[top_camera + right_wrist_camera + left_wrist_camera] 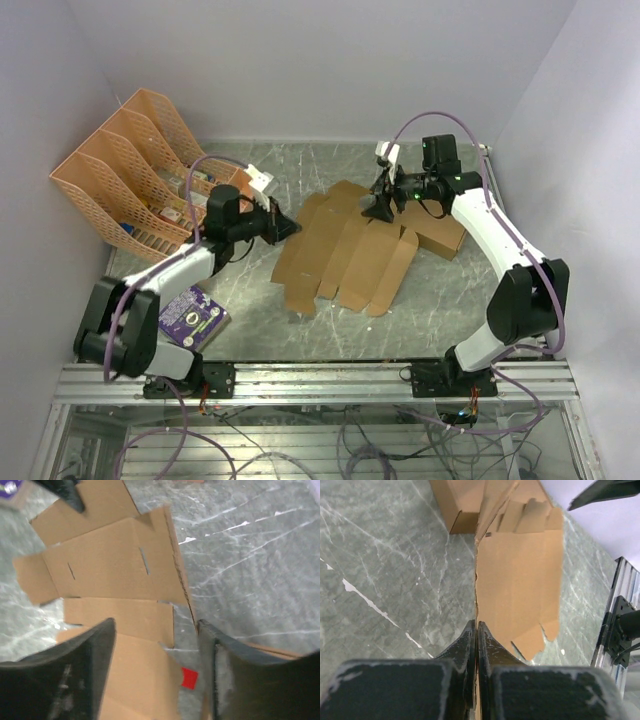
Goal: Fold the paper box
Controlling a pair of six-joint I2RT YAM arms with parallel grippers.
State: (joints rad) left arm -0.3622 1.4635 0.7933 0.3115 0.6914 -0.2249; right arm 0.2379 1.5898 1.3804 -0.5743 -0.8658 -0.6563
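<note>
Overhead view, counter (pixel 250 300) of green marbled stone: the paper box (pixel 345 250), a flat brown die-cut sheet of thin cardboard with flaps and tabs, lies unfolded at the centre of the counter, its long panels running from 1 o'clock to 7 o'clock. My left end effector (pixel 285 228) is at the sheet's 10 o'clock edge. In the left wrist view both black fingers (pixel 465 645) are pressed together with the cardboard edge pinched between them, so it is clenched on the paper box. I cannot tell whether that edge is raised off the counter. My right end effector (pixel 380 205) is over the sheet's 1 o'clock corner. In the right wrist view its two dark fingers stand well apart with the panels lying below and between them, and nothing is clamped, so it is released. The sheet's slanted edge runs up to just beside the tip of one of its fingers; contact is not determinable. A small red square shows on the counter at the cardboard's edge between those fingers. A wider ready-made brown cardboard box (pixel 440 232) sits at 3 o'clock of the sheet, under my right arm, touching or overlapping the sheet's edge. An orange plastic lattice file organiser (pixel 130 170) stands at 10 o'clock on the counter. A flat purple printed packet (pixel 192 315) lies at 8 o'clock, beside my left arm.
</note>
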